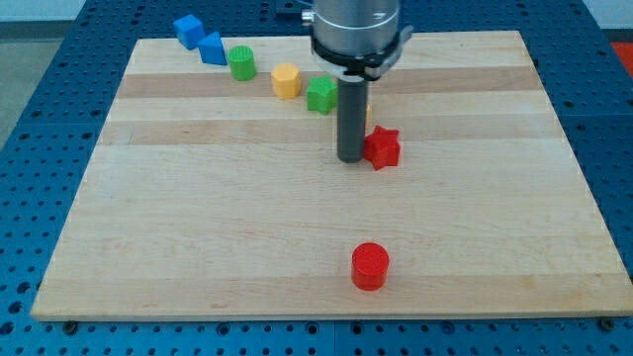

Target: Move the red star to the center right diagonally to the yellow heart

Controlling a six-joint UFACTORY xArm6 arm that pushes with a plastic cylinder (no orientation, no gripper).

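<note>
The red star lies on the wooden board, a little right of centre and above the middle. My tip stands right against the star's left side. A yellow block, probably the yellow heart, shows only as a thin sliver behind the rod's right edge, just above the star. The rest of it is hidden by the rod.
A red cylinder stands near the view's bottom centre. A row runs from the top left toward the rod: two blue blocks, a green cylinder, a yellow hexagon and a green block.
</note>
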